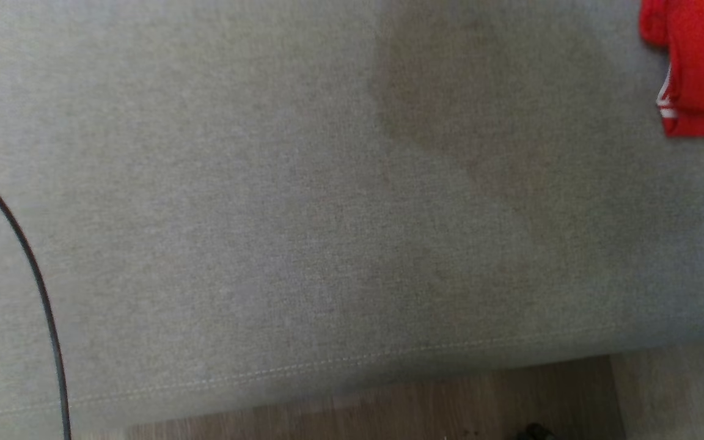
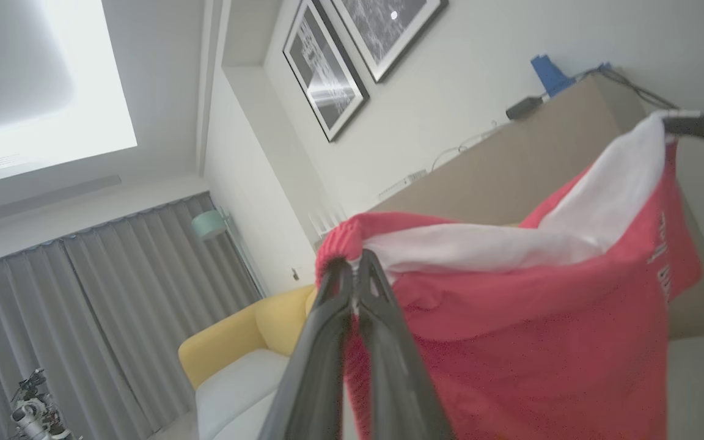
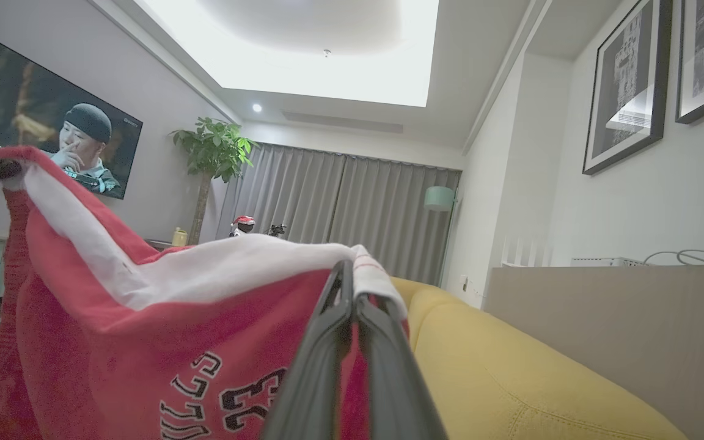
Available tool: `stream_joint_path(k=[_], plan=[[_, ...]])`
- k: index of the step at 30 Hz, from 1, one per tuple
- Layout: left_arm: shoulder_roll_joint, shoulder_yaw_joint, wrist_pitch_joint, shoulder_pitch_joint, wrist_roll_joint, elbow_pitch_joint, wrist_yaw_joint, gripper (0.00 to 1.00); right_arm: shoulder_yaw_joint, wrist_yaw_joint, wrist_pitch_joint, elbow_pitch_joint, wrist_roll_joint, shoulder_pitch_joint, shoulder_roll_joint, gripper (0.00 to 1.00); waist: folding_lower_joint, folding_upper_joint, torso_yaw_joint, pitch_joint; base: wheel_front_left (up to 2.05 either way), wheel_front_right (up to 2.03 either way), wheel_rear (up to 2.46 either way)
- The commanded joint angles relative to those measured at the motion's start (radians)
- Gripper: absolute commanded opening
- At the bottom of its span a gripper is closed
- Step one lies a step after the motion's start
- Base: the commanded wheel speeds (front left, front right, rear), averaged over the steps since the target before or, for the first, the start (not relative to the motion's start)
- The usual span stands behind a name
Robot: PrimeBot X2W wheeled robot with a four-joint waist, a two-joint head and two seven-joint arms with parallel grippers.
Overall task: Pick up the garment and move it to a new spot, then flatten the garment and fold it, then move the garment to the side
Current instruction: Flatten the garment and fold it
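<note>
Hanging in the air between both grippers is the red knit garment with a white stripe. Its upper hem is stretched from one pinch to the other and the rest droops below.

In the left wrist view, the left gripper (image 2: 355, 261) has its two long dark fingers pressed together on a bunched red corner of that hem. The cloth rises just past the fingertips and spills away to that view's right. At the far end of the same hem the right gripper (image 2: 673, 122) clamps the white edge.

The right wrist view shows that gripper's fingers closed on a white fold, with the tips sunk into the cloth. Black-and-white lettering (image 3: 217, 391) shows on the red panel beneath them. A yellow upholstered sofa (image 3: 511, 366) sits behind the garment.

The head view looks down on a grey woven cushion surface (image 1: 303, 232) with a stitched front edge. A patch of red cloth with a white stripe (image 1: 700, 67) shows at its far right corner; I cannot tell whether it is the same garment. A thin black cable (image 1: 34, 275) curves down near the left edge.
</note>
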Motion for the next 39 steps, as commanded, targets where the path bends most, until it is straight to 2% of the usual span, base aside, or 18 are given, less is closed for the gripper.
stream_joint_path(k=[1, 6, 12, 18, 24, 29, 33, 35, 39], plan=[[0.032, 0.051, -0.004, -0.006, 0.011, -0.050, 0.002, 0.00, 0.010, 0.004, -0.018, -0.023, -0.010, 0.008, -0.004, 0.00, -0.0002, 0.0000, -0.009, 0.033, 0.00, 0.00, 0.00], [0.062, 0.048, -0.004, 0.229, 0.011, -0.152, -0.014, 0.00, 0.064, 0.004, -0.046, -0.067, -0.007, 0.163, 0.007, 0.00, -0.0002, 0.0000, -0.005, 0.020, 0.00, 0.00, 0.00], [0.117, -0.055, -0.004, 0.614, -0.059, -0.219, -0.016, 0.00, 0.098, 0.004, 0.016, -0.133, 0.042, 0.545, 0.017, 0.00, -0.0002, 0.0000, 0.012, -0.032, 0.00, 0.00, 0.00], [0.132, -0.132, -0.004, 0.924, -0.050, -0.277, -0.016, 0.00, 0.050, 0.004, 0.100, -0.199, 0.111, 0.916, 0.048, 0.00, -0.0002, 0.0000, 0.025, -0.109, 0.00, 0.00, 0.00], [0.135, -0.094, -0.004, 1.171, -0.039, -0.317, -0.007, 0.00, -0.037, 0.004, 0.152, -0.306, 0.139, 1.178, 0.072, 0.00, -0.0002, 0.0000, 0.032, -0.198, 0.00, 0.00, 0.00], [0.174, -0.048, -0.004, 1.306, -0.042, -0.392, 0.013, 0.00, -0.131, 0.004, 0.226, -0.456, 0.151, 1.354, 0.059, 0.00, -0.0002, 0.0000, 0.059, -0.239, 0.00, 0.00, 0.00], [0.209, -0.036, -0.004, 1.367, -0.057, -0.457, 0.012, 0.00, -0.213, 0.004, 0.319, -0.595, 0.145, 1.458, 0.050, 0.00, -0.0002, 0.0000, 0.079, -0.246, 0.00, 0.00, 0.00], [0.204, -0.031, -0.004, 1.374, -0.082, -0.478, 0.010, 0.00, -0.245, 0.004, 0.360, -0.644, 0.140, 1.470, 0.055, 0.00, -0.0002, 0.0000, 0.089, -0.243, 0.00, 0.00, 0.00], [0.180, -0.041, -0.001, 1.345, -0.107, -0.478, 0.002, 0.00, -0.248, 0.004, 0.430, -0.659, 0.147, 1.434, 0.056, 0.00, -0.0002, 0.0000, 0.101, -0.234, 0.00, 0.00, 0.00]])
